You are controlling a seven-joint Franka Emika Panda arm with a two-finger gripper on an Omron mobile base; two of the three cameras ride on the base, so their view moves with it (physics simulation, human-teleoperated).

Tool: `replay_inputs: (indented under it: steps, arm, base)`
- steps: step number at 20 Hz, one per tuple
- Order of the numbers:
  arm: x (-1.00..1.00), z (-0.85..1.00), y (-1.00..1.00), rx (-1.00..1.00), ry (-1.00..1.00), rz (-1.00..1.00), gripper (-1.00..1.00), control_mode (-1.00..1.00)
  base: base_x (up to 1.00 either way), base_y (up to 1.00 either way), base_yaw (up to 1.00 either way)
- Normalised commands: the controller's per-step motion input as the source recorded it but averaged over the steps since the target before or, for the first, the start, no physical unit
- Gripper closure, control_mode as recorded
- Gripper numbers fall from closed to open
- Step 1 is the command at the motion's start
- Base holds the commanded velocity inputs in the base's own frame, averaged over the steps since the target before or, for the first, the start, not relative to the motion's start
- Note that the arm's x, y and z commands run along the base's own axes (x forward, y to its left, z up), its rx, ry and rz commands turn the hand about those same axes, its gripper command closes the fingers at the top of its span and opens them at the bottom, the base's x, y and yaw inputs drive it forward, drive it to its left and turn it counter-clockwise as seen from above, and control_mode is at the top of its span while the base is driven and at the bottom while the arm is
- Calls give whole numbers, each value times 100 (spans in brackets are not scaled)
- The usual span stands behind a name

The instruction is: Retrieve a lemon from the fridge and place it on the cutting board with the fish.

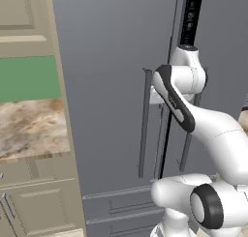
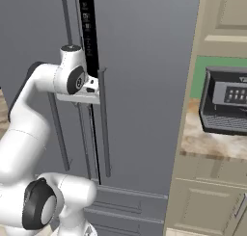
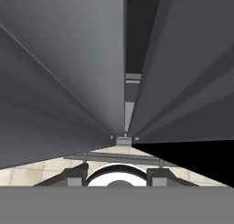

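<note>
The fridge (image 1: 106, 86) stands straight ahead of the base, tall and dark grey. Its two doors meet at a narrow black gap (image 2: 88, 32) that runs down the front. A long vertical bar handle (image 1: 144, 122) sits on the left door just beside the gap, and its twin (image 2: 103, 122) sits on the right door. Lower drawers (image 1: 121, 207) cross the bottom of the unit.

The white arm (image 1: 213, 129) reaches up and forward, its wrist close against the door fronts at the upper part of the handles, between the two bars. In the hand view the pincer (image 3: 116, 175) looks down along the seam of the doors. Grey door faces run away on both sides, the dark gap runs down the middle, and pale floor tiles (image 3: 27, 175) lie far below. Its two dark fingertips (image 3: 75, 175) stand apart at the bottom of that view. The pincer is open, not clenched on a handle.

Beige cabinets (image 1: 29, 18) flank the fridge on both sides. To the left, a marbled surface (image 1: 29, 127) lies under a green wall (image 1: 29, 79). To the right, a dark coffee machine (image 2: 224, 102) stands on the surface (image 2: 212, 144), near its left end and back against the green wall.
</note>
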Motion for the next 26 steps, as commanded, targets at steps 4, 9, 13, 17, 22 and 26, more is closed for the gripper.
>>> replay_inputs:
  steps: [4, 9, 13, 17, 22, 26]
  arm:
    - [0, 0, 0, 0, 0, 0, -100, 100]
    - [0, 0, 0, 0, 0, 0, -100, 100]
    - [0, 0, 0, 0, 0, 0, -100, 100]
    - [0, 0, 0, 0, 0, 0, -100, 100]
    - [0, 0, 0, 0, 0, 0, -100, 100]
    - [0, 0, 0, 0, 0, 0, -100, 100]
  base:
    - [-6, 0, 0]
    - [-49, 0, 0]
    - [-66, 0, -1]
    - [-45, 0, -2]
    - [-26, -3, -1]
    - [-15, -12, 0]
